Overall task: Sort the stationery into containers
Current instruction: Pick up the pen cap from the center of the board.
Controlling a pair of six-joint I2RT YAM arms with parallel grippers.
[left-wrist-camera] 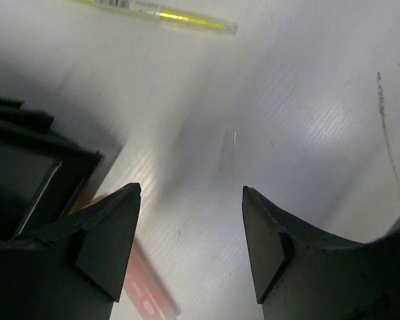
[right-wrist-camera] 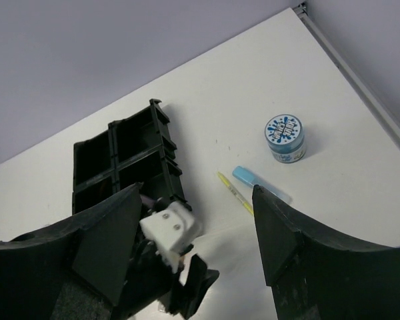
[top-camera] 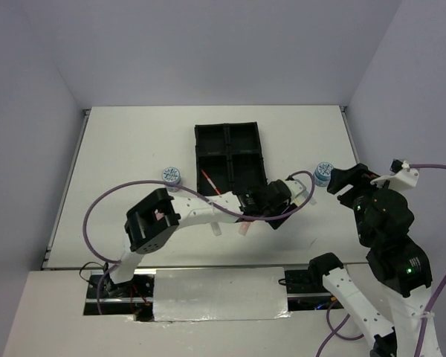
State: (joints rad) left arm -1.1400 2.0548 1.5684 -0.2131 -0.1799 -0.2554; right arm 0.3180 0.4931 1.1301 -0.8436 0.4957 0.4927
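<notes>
The black tray (top-camera: 229, 155) of four compartments stands mid-table; its corner (left-wrist-camera: 27, 173) shows at the left of the left wrist view. My left gripper (left-wrist-camera: 192, 193) is open over bare table just right of the tray's near end (top-camera: 281, 216), with nothing between its fingers. A pink-red item (left-wrist-camera: 150, 297) lies on the table partly under its left finger. A yellow pen (left-wrist-camera: 167, 15) lies ahead of it. My right gripper (right-wrist-camera: 197, 188) hangs open and empty above the right side (top-camera: 338, 181). Below it lie a blue marker (right-wrist-camera: 253, 181), the yellow pen (right-wrist-camera: 235, 193) and a blue-white lidded jar (right-wrist-camera: 285, 137).
A second lidded jar stands left of the tray, and a thin orange pen (top-camera: 211, 182) lies in the tray's near-left compartment. The left arm (top-camera: 201, 212) stretches across the near table, its purple cable looping beside it. Walls close the table at left, back and right.
</notes>
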